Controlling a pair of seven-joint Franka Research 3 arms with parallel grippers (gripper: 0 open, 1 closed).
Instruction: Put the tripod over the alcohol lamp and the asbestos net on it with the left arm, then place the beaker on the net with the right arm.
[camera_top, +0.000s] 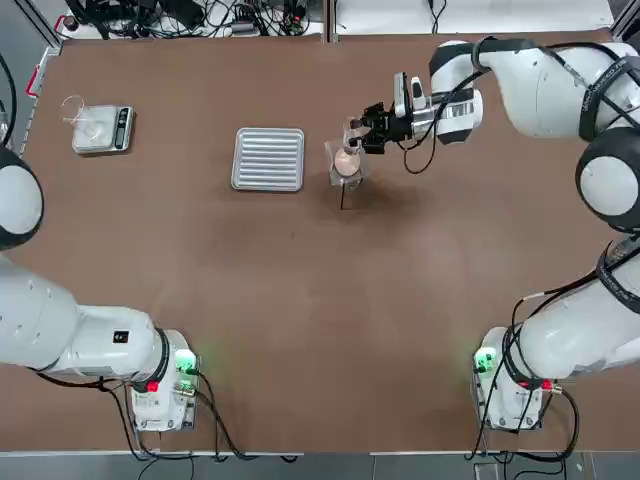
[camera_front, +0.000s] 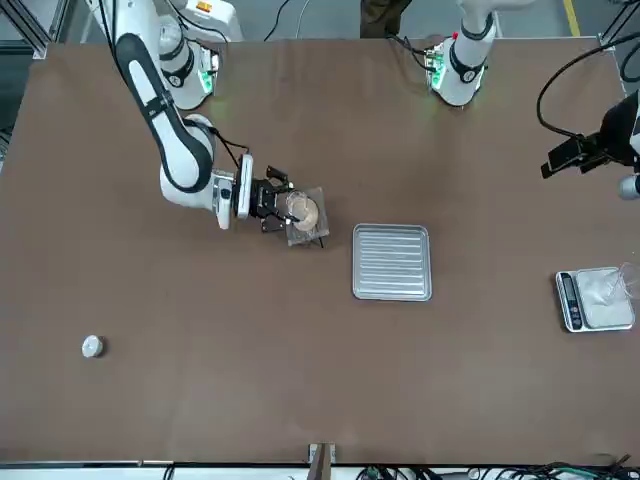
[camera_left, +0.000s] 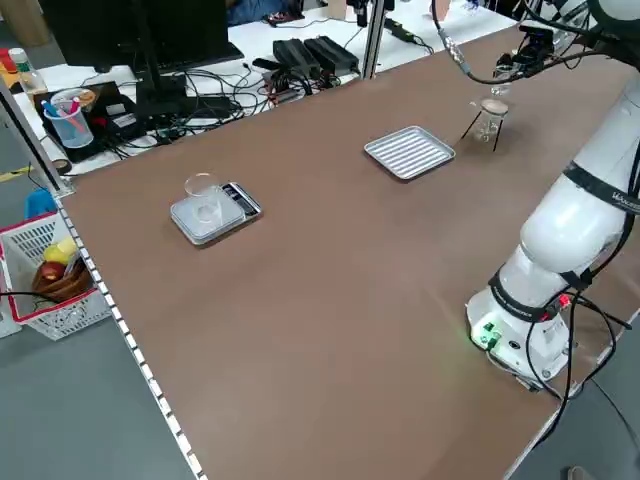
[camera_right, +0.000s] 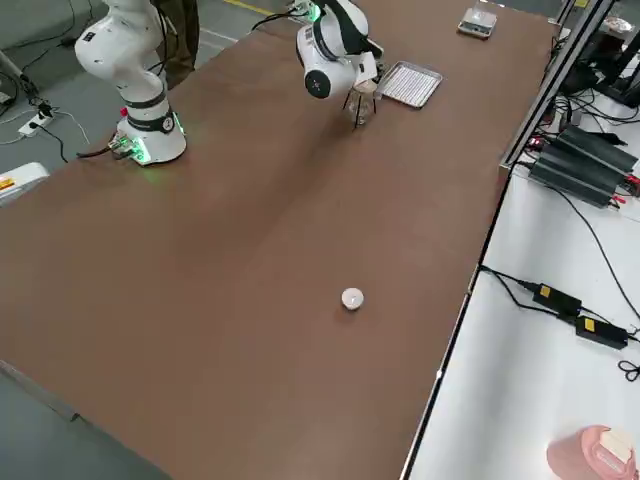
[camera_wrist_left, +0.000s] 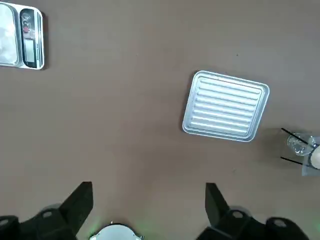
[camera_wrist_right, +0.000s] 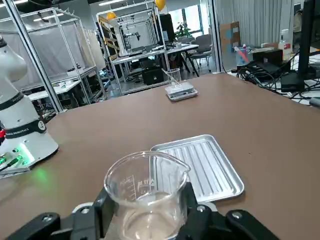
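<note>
One clear glass beaker, printed scale unreadable, clamped in right gripper jaws.
Held above one grey mesh asbestos net on one black wire tripod; left gripper jaws apart over brown desk; one ribbed silver tray.

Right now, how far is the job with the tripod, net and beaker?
Done: the thin black tripod stands over the small glass alcohol lamp, with the grey mesh asbestos net on top. In hand: the right gripper is shut on the clear glass beaker, just above the net. Left: set it down and release. The left gripper is open, away over bare table.
</note>
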